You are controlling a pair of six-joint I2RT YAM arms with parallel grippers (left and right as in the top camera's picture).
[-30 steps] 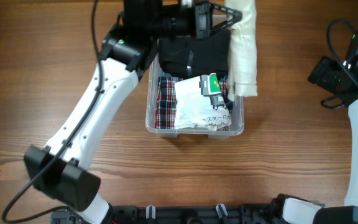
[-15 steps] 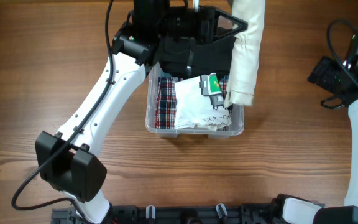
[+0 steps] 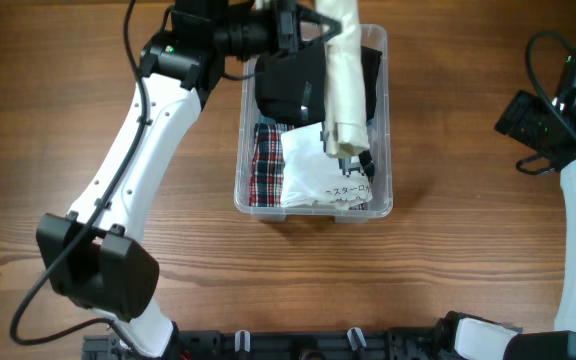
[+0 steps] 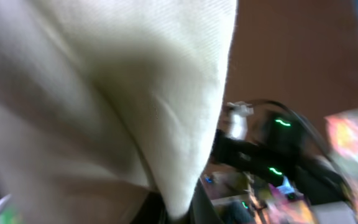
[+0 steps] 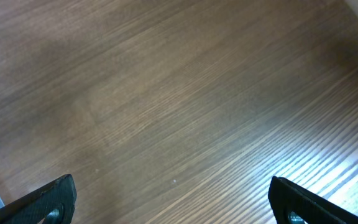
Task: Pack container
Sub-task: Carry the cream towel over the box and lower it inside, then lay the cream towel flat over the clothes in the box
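While the left gripper [image 3: 313,18] pinches a cream rolled cloth [image 3: 346,85] just above it, the container [image 3: 387,150] sits mid-table. Clear-walled, it holds folded clothes [image 3: 308,178]; the right gripper [image 5: 178,202] stands spread, well apart.

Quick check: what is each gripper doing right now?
Left gripper: shut on the cream garment, which hangs over the container.
Right gripper: open, holding nothing, above the table.
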